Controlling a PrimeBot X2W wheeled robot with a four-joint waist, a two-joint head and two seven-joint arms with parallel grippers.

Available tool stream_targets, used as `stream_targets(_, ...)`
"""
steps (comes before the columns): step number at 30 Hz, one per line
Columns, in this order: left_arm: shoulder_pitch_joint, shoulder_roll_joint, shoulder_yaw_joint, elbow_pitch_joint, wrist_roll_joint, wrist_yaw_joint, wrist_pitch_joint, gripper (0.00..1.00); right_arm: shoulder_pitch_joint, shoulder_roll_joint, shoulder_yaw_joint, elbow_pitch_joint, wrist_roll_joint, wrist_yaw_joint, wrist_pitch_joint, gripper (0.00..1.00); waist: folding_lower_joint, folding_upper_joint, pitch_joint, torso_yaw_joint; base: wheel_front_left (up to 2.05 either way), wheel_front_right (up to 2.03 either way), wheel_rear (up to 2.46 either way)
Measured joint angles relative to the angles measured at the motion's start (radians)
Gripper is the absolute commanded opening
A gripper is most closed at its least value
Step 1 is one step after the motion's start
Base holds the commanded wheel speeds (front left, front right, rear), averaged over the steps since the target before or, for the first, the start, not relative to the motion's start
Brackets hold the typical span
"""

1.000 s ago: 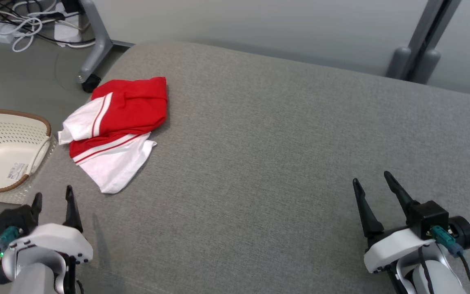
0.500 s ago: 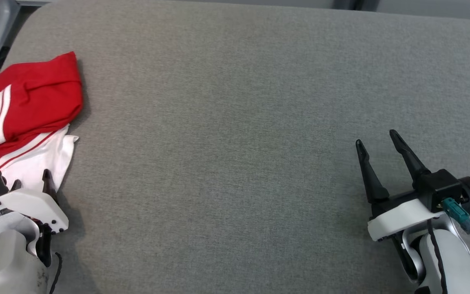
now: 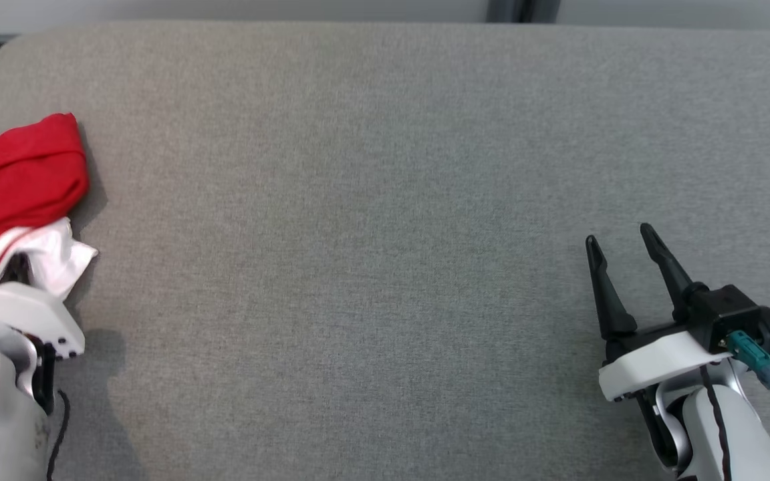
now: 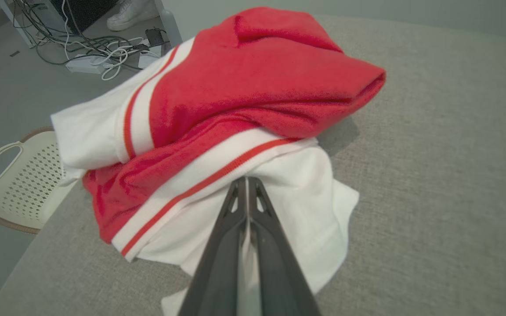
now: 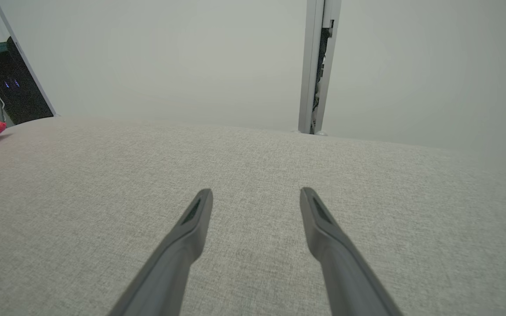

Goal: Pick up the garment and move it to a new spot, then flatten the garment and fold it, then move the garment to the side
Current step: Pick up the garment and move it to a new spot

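Garment newly pinched, left end effector closed

The garment lies at the far left edge of the cushion. The left gripper sits just before it, fingers pinched together on its near fold. The right gripper is well apart, over the cushion's near right part. A basket stands on the floor left of the cushion, with cables behind it. A post rises behind the cushion.
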Motion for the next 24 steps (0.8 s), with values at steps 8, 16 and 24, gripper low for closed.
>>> stream_targets(8,-0.062,-0.005,-0.089,-0.106,0.052,-0.059,-0.032,0.00,0.048,0.017,-0.005,0.032,0.041,0.000,0.000,1.00,0.0000,0.0000,-0.111,-0.035,0.00,0.00,0.00)
stream_targets(16,-0.023,-0.153,-0.212,-0.186,0.068,-0.089,-0.036,0.00,0.099,0.020,0.045,0.056,0.144,0.000,0.000,1.00,0.0000,0.0000,-0.213,-0.132,0.00,0.00,0.00)
stream_targets(24,0.072,-0.225,-0.527,-0.309,-0.132,-0.093,-0.036,0.00,0.100,0.020,0.080,0.069,0.162,0.000,0.000,1.00,0.0000,0.0001,-0.263,-0.256,0.00,0.00,0.00)
